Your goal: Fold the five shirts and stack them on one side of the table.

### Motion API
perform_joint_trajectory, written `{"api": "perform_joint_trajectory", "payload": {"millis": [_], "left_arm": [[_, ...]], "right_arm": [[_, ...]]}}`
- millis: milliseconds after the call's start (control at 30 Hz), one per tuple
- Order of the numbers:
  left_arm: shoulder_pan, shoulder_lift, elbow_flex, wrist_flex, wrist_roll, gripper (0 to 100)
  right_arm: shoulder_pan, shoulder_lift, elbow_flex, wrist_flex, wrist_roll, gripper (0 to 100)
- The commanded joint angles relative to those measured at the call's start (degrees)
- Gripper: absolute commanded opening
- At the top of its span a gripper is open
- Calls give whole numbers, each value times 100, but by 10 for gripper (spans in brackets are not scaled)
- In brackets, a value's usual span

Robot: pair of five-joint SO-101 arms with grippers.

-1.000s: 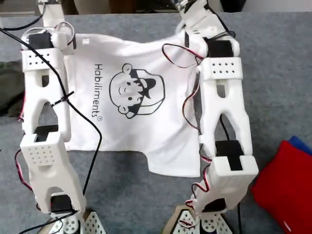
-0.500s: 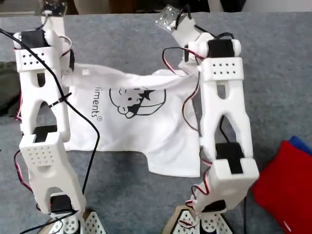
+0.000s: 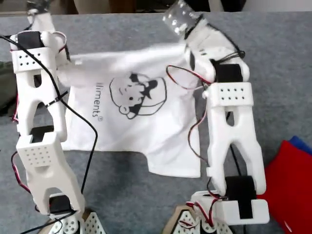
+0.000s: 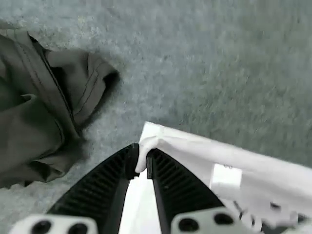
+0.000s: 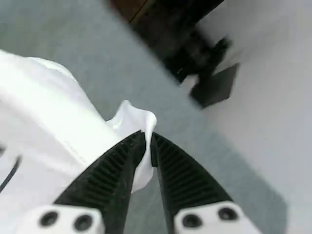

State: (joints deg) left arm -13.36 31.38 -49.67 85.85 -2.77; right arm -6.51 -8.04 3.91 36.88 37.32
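A white shirt (image 3: 131, 117) with a black cartoon print lies on the grey table, its far edge lifted and folding toward the near side. My left gripper (image 4: 141, 158) is shut on the shirt's far left corner (image 4: 148, 144); the white cloth (image 4: 253, 175) stretches away from it. My right gripper (image 5: 147, 139) is shut on the far right corner (image 5: 134, 117), held above the table. In the high view the left arm (image 3: 36, 92) runs along the shirt's left side and the right arm (image 3: 231, 122) along its right side.
A dark olive garment (image 4: 39, 102) lies crumpled on the table to the left of the shirt. Red cloth (image 3: 287, 185) over a blue piece (image 3: 300, 144) sits at the right edge. Dark objects (image 5: 204, 63) stand beyond the table's far edge.
Both grippers have lifted the shirt's far edge off the table and carried it up and over; the top of the print is now covered by the raised fold. The right arm has swung outward.
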Motion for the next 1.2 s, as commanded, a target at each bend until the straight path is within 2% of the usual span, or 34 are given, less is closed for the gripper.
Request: {"api": "perform_joint_trajectory", "payload": {"millis": [0,133,367,600,700,833,1033,1167], "left_arm": [[-70,-119,-132,-281,484,19],[-70,-119,-492,35,633,19],[-62,-66,-571,167,607,19],[167,-57,-413,1292,-598,19],[299,-110,387,1495,-1196,19],[378,-119,1846,1477,-1618,19],[9,-365,3569,545,-1688,19],[35,-884,4712,-26,-1916,19]], "right_arm": [[110,-110,-4,-1327,-123,5],[66,-145,-163,-1574,-105,5],[92,101,-242,-448,-88,5],[145,549,-215,1697,79,5],[110,716,145,2356,88,5],[40,699,1156,2233,88,5],[127,127,2475,2110,325,5],[338,-488,3196,2154,571,5]]}}
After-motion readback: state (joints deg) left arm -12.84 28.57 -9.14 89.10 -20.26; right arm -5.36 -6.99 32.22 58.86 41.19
